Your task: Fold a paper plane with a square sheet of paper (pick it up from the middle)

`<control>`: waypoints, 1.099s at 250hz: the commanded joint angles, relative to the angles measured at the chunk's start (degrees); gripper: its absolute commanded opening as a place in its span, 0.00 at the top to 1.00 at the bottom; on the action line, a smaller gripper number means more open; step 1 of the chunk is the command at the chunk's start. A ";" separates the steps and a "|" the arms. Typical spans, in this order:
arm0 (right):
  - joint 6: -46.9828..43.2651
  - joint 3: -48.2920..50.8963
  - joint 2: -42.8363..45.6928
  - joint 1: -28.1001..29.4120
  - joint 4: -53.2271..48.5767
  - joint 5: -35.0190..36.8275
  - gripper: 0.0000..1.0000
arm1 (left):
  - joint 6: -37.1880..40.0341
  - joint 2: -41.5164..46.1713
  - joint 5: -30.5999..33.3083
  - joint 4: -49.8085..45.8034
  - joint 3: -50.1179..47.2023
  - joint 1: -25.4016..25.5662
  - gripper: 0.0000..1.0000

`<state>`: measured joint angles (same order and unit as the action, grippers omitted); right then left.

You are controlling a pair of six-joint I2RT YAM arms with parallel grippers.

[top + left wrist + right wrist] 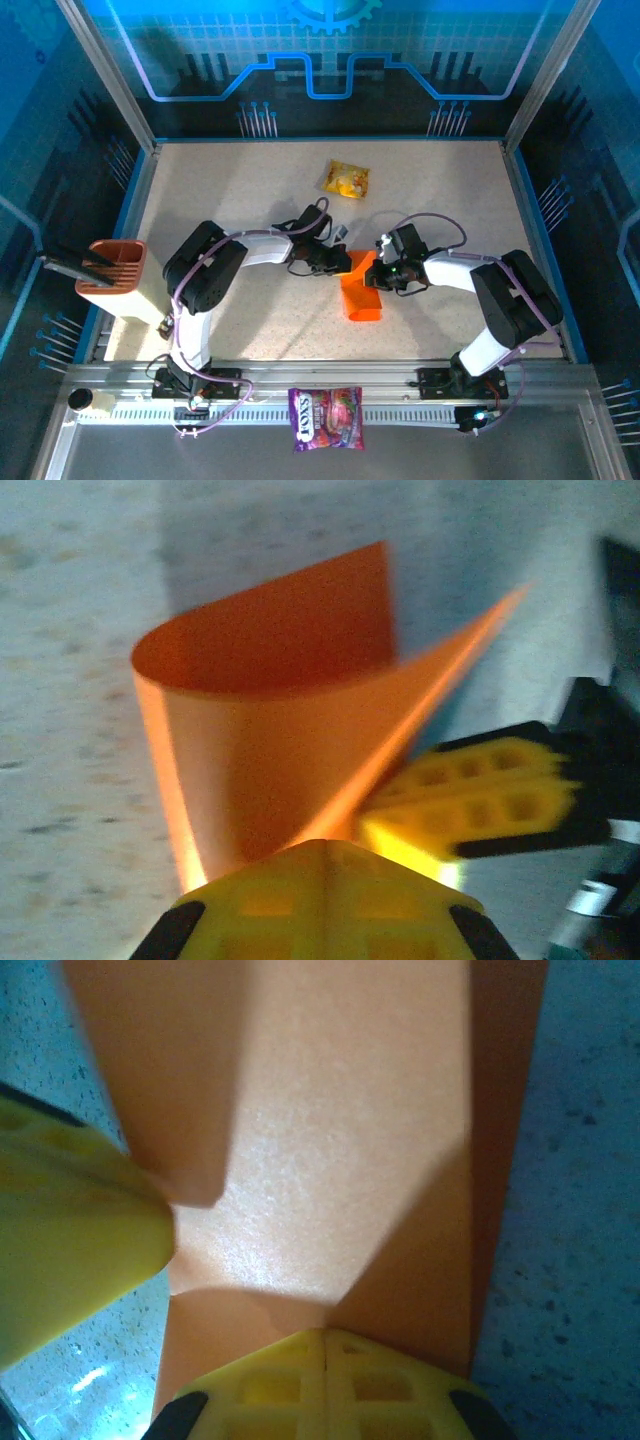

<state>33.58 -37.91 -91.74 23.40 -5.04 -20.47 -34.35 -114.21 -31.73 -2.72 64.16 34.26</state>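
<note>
In the top view, the square sheet of paper point(362, 297) sits just below the frame's centre on the speckled table point(220, 180), curled over on itself. The left gripper point(343, 263) pinches its upper-left edge and the right gripper point(384, 274) pinches its upper-right edge. Both have their fingers closed on the paper, near each other. From the left wrist we see the sheet bowed into an open loop, not a flat fold.

We judge the step in hand to be the first centre fold. To do it well, we should line up the two free edges before flattening anything. Then we lower the loop to the table so the crease forms straight. Pulling the grippers apart could tear paper this thin. The glossy snack packet point(345, 180) at upper centre and the purple bag point(326, 418) at the bottom edge lie well apart from the work.
</note>
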 commanded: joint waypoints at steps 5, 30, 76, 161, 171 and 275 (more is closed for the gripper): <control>-0.01 2.40 -1.04 -1.34 -6.21 4.65 1.00 | 2.94 -1.84 2.82 -1.51 -2.44 -1.87 1.00; -0.01 2.49 -1.14 -1.34 -6.00 4.74 1.00 | 4.18 -2.22 5.52 -4.67 -1.44 -2.18 1.00; -0.01 2.49 -1.30 -1.33 -5.99 4.65 1.00 | 0.97 0.59 1.80 -3.90 1.15 -1.88 1.00; -0.01 2.49 -1.04 -1.34 -6.12 4.74 1.00 | 0.94 -1.19 -1.31 -3.59 6.35 -0.61 1.00; 0.01 2.49 -1.15 -1.33 -6.12 4.74 1.00 | 1.29 -2.17 -0.57 -4.17 6.87 -0.69 1.00; -0.09 2.46 -1.24 -1.34 -5.95 4.47 1.00 | 3.30 -7.59 6.85 -8.52 8.75 -3.56 1.00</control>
<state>33.56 -37.80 -91.70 23.18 -4.84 -20.43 -32.82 -119.44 -29.71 -6.94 71.44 32.34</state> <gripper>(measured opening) 0.058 0.053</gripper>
